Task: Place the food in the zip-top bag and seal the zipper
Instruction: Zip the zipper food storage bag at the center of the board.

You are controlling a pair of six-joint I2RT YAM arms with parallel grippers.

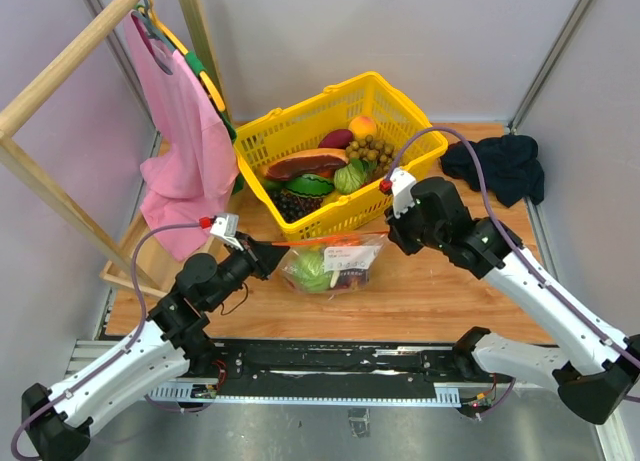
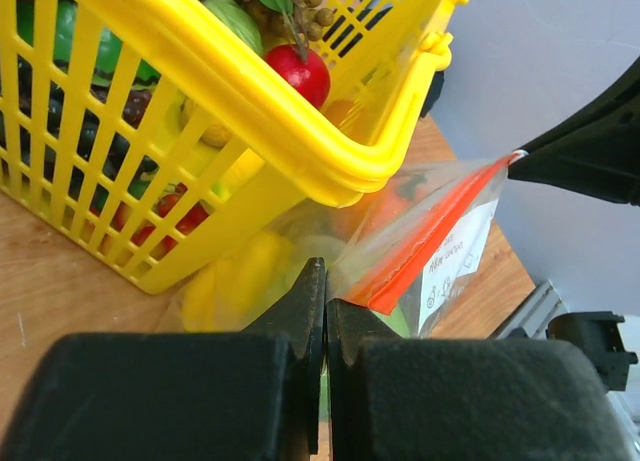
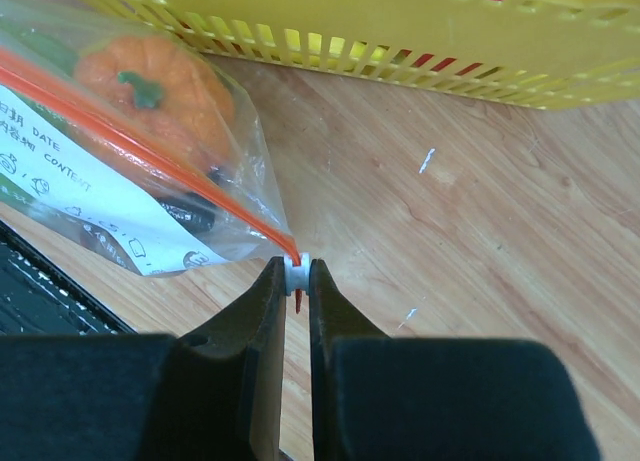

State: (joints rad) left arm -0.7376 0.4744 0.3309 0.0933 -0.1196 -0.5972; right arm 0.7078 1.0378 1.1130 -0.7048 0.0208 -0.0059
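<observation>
The fingers of the left gripper (image 1: pixel 268 251) and of the right gripper (image 1: pixel 388 231) each clamp one end of the zipper (image 1: pixel 330 242), which runs taut between them at the centre of the top view. Below it the zip-top bag (image 1: pixel 345 271) hangs from the grippers, just in front of the yellow basket (image 1: pixel 300 113), with a green cabbage (image 1: pixel 312 271) and darker food inside. In the left wrist view, the fingers (image 2: pixel 300 311), pressed together at lower centre, pinch the bag's near corner where the red-orange strip ends. In the right wrist view, the fingers (image 3: pixel 265 311) pinch a small white tab (image 3: pixel 296 272) at the zipper's end, and an orange pumpkin (image 3: pixel 150 81) sits inside the bag. Loading appears done. Whether the seal is complete cannot be told.
</observation>
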